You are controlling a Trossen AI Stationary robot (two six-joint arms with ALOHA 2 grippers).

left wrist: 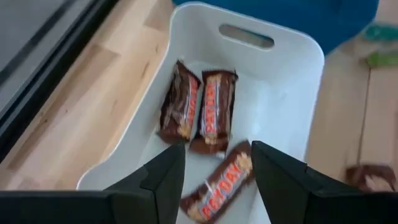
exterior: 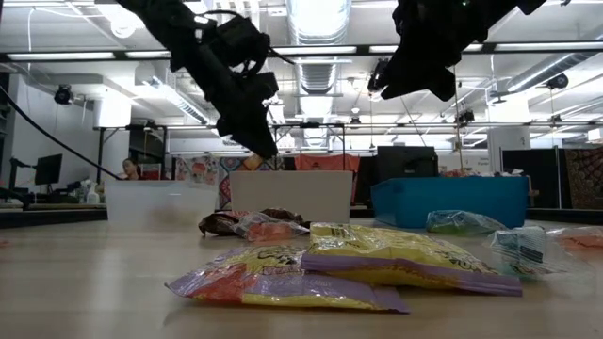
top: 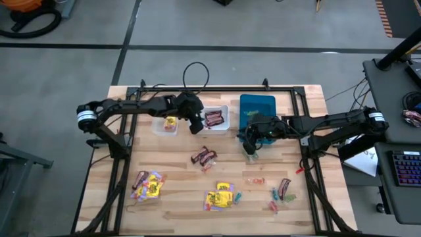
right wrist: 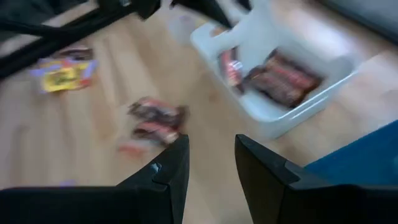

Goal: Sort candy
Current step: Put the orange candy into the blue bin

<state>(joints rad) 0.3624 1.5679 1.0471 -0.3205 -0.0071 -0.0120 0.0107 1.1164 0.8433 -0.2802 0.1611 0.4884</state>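
Note:
Three dark brown-red bars (left wrist: 205,112) lie in the white bin (top: 215,118). My left gripper (top: 195,125) hangs open over that bin's near-left corner, with one bar (left wrist: 217,186) lying on the bin floor below the gap between its fingers (left wrist: 214,174). My right gripper (top: 251,143) is open and empty above the table by the blue bin's (top: 258,108) near edge. Two brown bars (top: 204,157) lie on the bare wood at the table's middle. Yellow packets (top: 148,185) (top: 220,195) and small green, teal and red pieces (top: 281,192) lie toward the near edge.
A clear bin (top: 168,124) holding a yellow packet stands left of the white bin; the three bins line the far side. In the low view, yellow packets (exterior: 377,259) lie nearest the camera. A black frame rail (top: 217,89) edges the table. Bare wood shows between the bins and the scattered candy.

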